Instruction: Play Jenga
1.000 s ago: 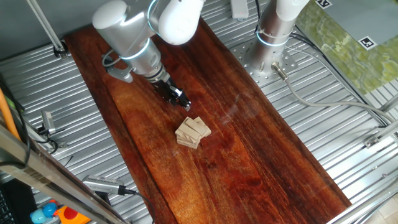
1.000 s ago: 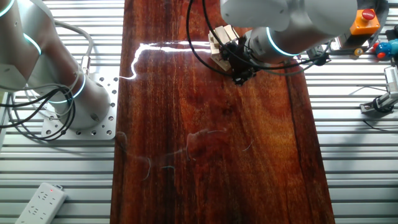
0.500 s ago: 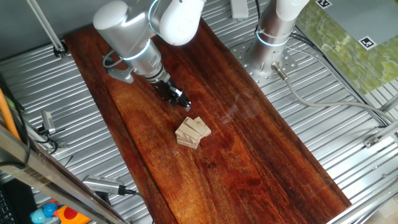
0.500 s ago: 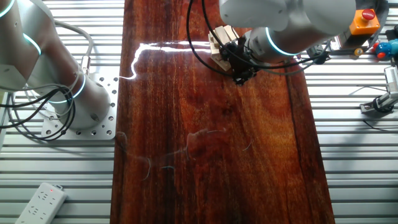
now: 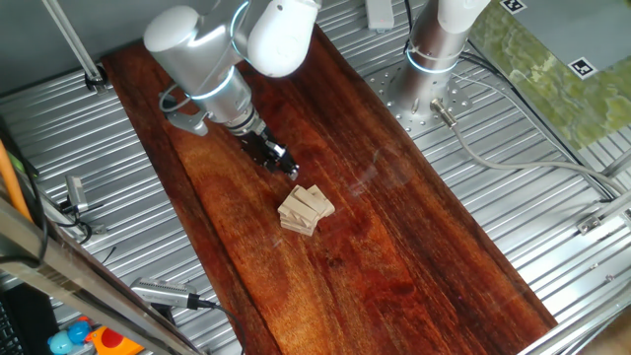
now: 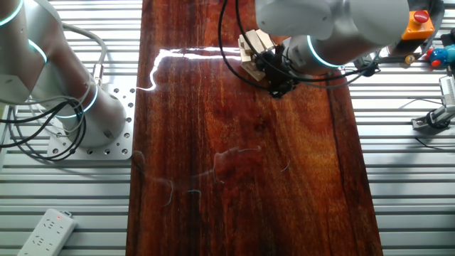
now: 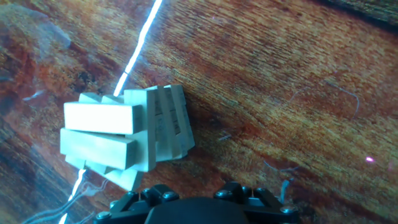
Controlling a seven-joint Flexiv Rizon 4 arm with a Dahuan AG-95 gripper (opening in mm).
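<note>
From my seat I see the Jenga (image 5: 306, 210) stack sitting near the middle of the dark wood board (image 5: 394, 256) in one fixed view, a small pile of pale blocks laid in crossed layers, slightly fanned out of square. The gripper (image 5: 281, 164) hangs just up and left of the stack in that frame, near it, and I cannot make out any contact. In the other fixed view the Jenga (image 6: 251, 50) shows at the top centre, partly behind the arm (image 6: 320, 28), with the gripper (image 6: 277, 84) just right of and below it. From the hand view the Jenga (image 7: 124, 137) fills the left-centre, two blocks' long faces facing the camera, upper layers skewed; only the dark gripper body (image 7: 193, 208) shows at the bottom edge, so I cannot tell whether the claw is spread or closed. No writing on the blocks is legible to me. A white power strip (image 6: 46, 231) lies in the lower-left corner of the other fixed view, and a second arm's base (image 5: 434, 59) stands at upper right in one fixed view.
</note>
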